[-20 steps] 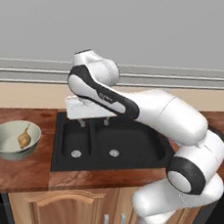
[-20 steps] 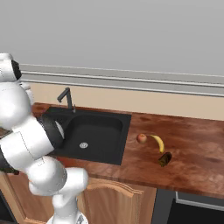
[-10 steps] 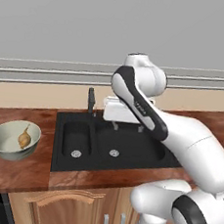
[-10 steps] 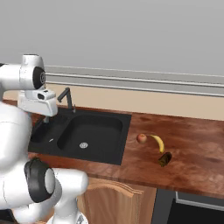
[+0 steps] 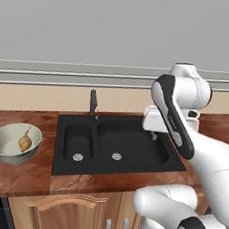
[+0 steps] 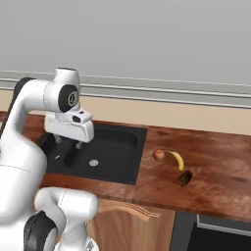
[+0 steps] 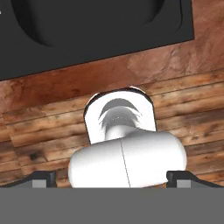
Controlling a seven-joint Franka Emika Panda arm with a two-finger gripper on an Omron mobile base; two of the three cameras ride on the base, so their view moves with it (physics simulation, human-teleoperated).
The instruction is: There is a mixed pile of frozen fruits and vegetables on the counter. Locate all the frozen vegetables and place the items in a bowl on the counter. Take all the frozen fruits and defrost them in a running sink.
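Step in hand, as judged: one vegetable is done and the arm is between picks. The bulb (image 5: 25, 140) lies in the bowl (image 5: 1, 150) at the left end of the counter (image 6: 215, 171).

On the counter right of the sink (image 5: 132, 151) sit the apple (image 6: 158, 155), the banana (image 6: 177, 161) just beside it, and the dark lump (image 6: 185, 178) near the banana's lower end.

Next move, as judged: reach right to the lump, close on it, carry it across the sink to the bowl. It lies close to the banana, so the fingers need a clean approach. Fruits then go to the sink.

Arm pose: elbow high, hand above the wide basin, gripper (image 6: 68, 148) pointing down. Fingers (image 6: 70, 156) hang below the hand, nothing visible between them. How wide the jaws stand: wide open.
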